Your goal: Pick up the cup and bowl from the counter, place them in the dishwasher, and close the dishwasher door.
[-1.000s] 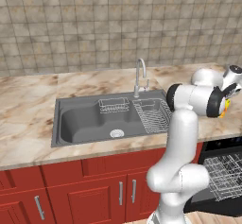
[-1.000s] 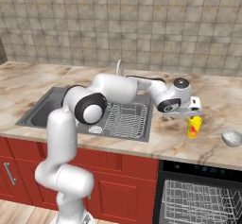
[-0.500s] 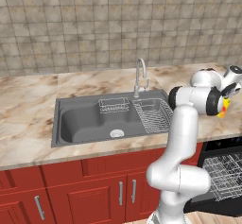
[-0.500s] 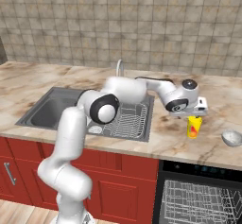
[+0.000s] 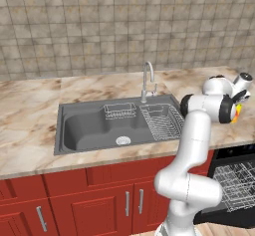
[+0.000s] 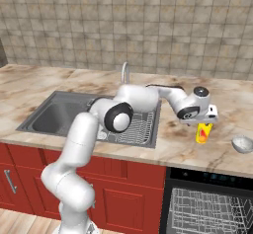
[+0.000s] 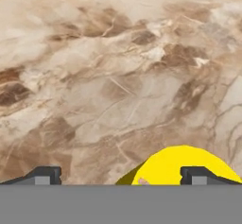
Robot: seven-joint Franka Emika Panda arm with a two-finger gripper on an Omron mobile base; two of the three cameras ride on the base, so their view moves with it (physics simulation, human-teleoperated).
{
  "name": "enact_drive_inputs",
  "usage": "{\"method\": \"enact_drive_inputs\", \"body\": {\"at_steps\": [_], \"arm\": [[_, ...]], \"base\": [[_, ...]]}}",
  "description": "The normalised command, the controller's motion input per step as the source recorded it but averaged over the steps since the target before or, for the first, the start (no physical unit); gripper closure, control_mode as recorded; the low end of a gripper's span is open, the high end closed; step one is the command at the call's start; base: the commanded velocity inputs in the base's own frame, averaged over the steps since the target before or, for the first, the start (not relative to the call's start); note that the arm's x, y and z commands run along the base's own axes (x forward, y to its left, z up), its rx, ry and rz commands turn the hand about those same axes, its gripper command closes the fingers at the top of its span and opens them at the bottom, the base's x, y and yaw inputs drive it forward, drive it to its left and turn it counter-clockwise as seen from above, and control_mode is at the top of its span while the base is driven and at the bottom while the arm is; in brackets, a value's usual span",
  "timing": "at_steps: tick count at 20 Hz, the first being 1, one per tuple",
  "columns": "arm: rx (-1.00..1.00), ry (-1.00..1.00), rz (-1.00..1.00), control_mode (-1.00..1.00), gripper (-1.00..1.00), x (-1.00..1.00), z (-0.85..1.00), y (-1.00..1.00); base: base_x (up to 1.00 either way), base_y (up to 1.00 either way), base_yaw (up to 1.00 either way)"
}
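Note:
The small yellow cup (image 6: 202,133) stands on the beige marble counter (image 6: 173,144), right of the sink. My gripper (image 6: 205,123) hangs straight above it, open. In the hand view the cup (image 7: 179,166) shows its rim low between my fingertips (image 7: 46,173), closer to the right one, and my gripper (image 7: 120,175) holds nothing. From the left base view the cup (image 5: 238,113) peeks out under my gripper (image 5: 239,102). A small grey bowl (image 6: 242,143) sits on the counter to the cup's right. The black dishwasher (image 6: 210,208) is open below, white rack showing (image 5: 240,179).
The grey sink (image 5: 99,128) with a wire drainer basket (image 5: 159,121) and faucet (image 5: 147,80) lies left of the cup. Red cabinets (image 5: 99,200) run under the counter. My arm's elbow arches over the drainer.
My hand has shifted slightly right and lower over the cup, with the elbow swinging along. The cup and bowl stay in place.

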Motion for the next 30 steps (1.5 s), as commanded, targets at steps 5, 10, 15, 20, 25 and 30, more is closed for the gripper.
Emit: {"method": "enact_drive_inputs", "body": {"at_steps": [5,10,15,20,25,30], "arm": [[0.0,0.0,0.0,-1.0,1.0,0.17,-0.29,0.0],[0.0,-0.03,0.0,-1.0,1.0,-0.1,-0.01,0.0],[0.0,-0.09,0.0,-1.0,1.0,-0.32,0.08,0.0],[0.0,-0.1,0.0,-1.0,1.0,-0.37,0.1,0.0],[-0.01,-0.14,0.01,-1.0,1.0,-0.5,0.31,0.0],[0.0,-0.15,0.0,-1.0,1.0,-0.51,0.48,0.03]], "base": [[0.0,0.0,0.0],[0.0,0.0,0.0],[0.0,0.0,0.0],[0.0,0.0,0.0],[0.0,0.0,0.0],[0.0,0.0,0.0]]}}
